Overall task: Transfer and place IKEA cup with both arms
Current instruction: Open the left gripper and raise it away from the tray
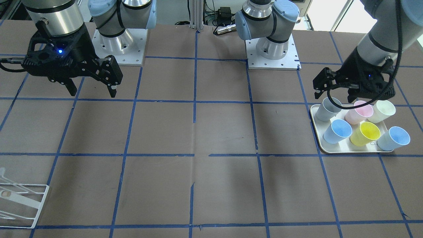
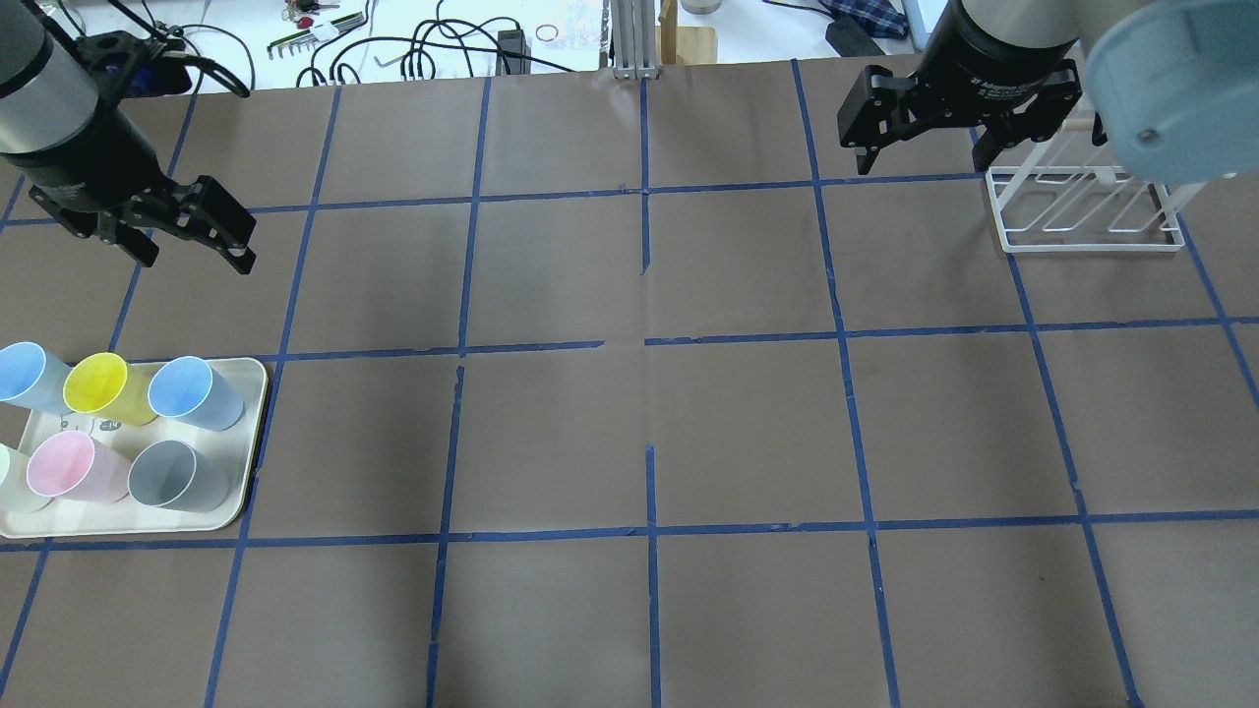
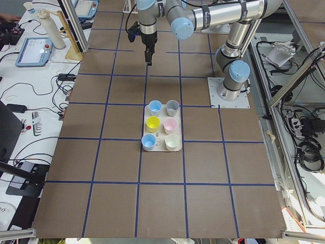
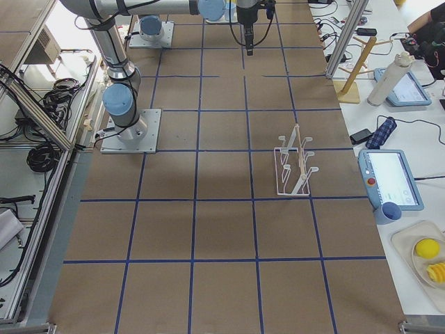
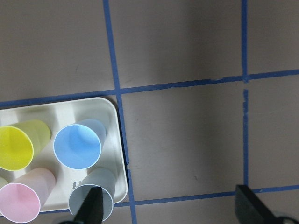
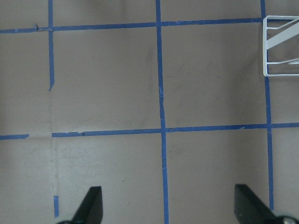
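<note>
Two near-identical pale blue cups stand on a cream tray [image 2: 251, 433] at the table's left end: one at the tray's inner side [image 2: 192, 391] [image 1: 337, 131] [image 5: 78, 145], one at its outer end [image 2: 25, 374] [image 1: 395, 138]. I cannot tell which one is the IKEA cup. My left gripper [image 2: 194, 258] [image 1: 337, 92] [image 5: 170, 210] is open and empty, held above the table just beyond the tray. My right gripper [image 2: 925, 147] [image 1: 92, 91] [image 6: 170, 210] is open and empty, high over the far right of the table.
The tray also holds a yellow cup [image 2: 98, 385], a pink cup [image 2: 61, 465], a grey cup [image 2: 177, 475] and a cream-white cup [image 1: 383, 110]. A white wire rack [image 2: 1082, 211] [image 1: 23, 205] stands at the far right. Blue tape lines grid the brown table.
</note>
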{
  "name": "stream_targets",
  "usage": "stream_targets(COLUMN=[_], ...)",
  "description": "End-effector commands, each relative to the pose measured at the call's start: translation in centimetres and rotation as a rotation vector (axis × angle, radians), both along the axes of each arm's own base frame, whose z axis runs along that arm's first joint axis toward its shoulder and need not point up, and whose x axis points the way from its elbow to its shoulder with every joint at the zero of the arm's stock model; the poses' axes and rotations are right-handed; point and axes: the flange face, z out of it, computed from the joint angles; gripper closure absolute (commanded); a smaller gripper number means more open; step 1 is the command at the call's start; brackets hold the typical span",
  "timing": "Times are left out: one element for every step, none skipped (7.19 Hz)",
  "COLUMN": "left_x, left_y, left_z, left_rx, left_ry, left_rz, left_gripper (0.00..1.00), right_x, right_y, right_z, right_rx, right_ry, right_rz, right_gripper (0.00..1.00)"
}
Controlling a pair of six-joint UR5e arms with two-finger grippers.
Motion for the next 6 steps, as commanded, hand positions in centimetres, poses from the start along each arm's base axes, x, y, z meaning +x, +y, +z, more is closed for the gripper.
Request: stream_targets(left_x=[-6.0,-6.8,-7.4,-7.5,-7.5,-7.5], left_y=[4.0,5.1,6.3,7.4,7.7,7.6], left_z=[2.6,2.2,1.0,0.4,0.5,0.4], left_rx=[0.001,0.012,0.028,0.034,0.031,0.031], left_ry=[0.044,0.046,0.06,0.051,0.046,0.046], left_rz=[-0.019,-0.023,0.011,0.01,0.011,0.052], left_gripper=[0.0,0.0,0.0,0.0,0.0,0.0], right_x=[0.0,0.0,0.0,0.0,0.0,0.0], right_y=[0.1,0.1,0.1,0.2,0.1,0.1], right_z=[0.1,0.0,0.0,0.0,0.1,0.1], right_rx=[0.001,0.003,0.003,0.003,0.001,0.0], right_ry=[-0.001,-0.001,-0.001,-0.001,-0.001,-0.001], right_rz=[0.0,0.0,0.0,0.0,0.0,0.0], right_gripper=[0.0,0.0,0.0,0.0,0.0,0.0])
